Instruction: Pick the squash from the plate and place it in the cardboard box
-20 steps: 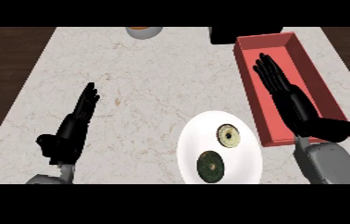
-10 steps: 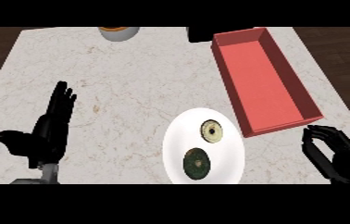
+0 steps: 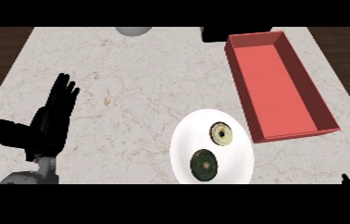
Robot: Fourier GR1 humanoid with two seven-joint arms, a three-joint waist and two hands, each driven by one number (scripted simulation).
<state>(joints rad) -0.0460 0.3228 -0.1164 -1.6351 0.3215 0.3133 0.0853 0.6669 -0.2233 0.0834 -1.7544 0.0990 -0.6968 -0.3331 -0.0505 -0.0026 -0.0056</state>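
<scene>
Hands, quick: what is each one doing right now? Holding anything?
Left hand: open, fingers straight, resting at the view's left, holding nothing.
Right hand: only a sliver shows at the lower right corner; open or shut cannot be told.

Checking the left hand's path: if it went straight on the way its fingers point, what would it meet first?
The left hand points up the view, slightly right, over bare counter. The way looks free as far as the counter's far edge; the grey object there lies right of that line, probably.
</scene>
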